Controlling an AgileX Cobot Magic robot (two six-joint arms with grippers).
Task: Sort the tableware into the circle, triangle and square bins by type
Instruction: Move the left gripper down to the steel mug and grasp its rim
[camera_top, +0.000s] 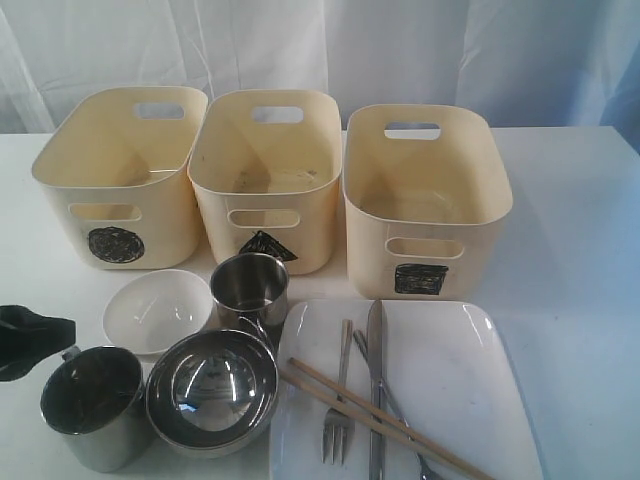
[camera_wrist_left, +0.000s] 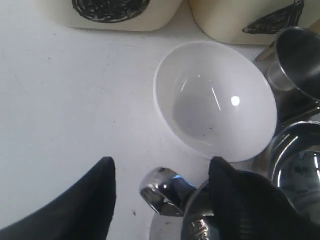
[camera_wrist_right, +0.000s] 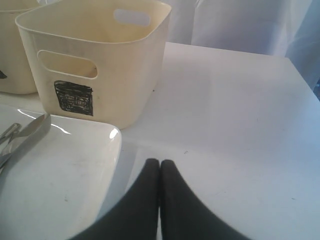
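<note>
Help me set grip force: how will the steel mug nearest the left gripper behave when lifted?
That steel mug looks rigid and thin-walled, so it is probably light and not fragile. Its polished surface may slip in the open left gripper. Its handle sits to one side, so it might tilt if gripped there.

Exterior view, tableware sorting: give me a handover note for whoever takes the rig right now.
Left pincer: open, straddling the near mug handle, not closed.
Right pincer: shut, empty, beside the plate.
Circle bin, triangle bin, square bin: all look empty.
On the table: second mug, white bowl, steel bowl; fork, knife, chopsticks on the plate.
Done: nothing sorted. Left: everything, probably starting with the near mug.
</note>
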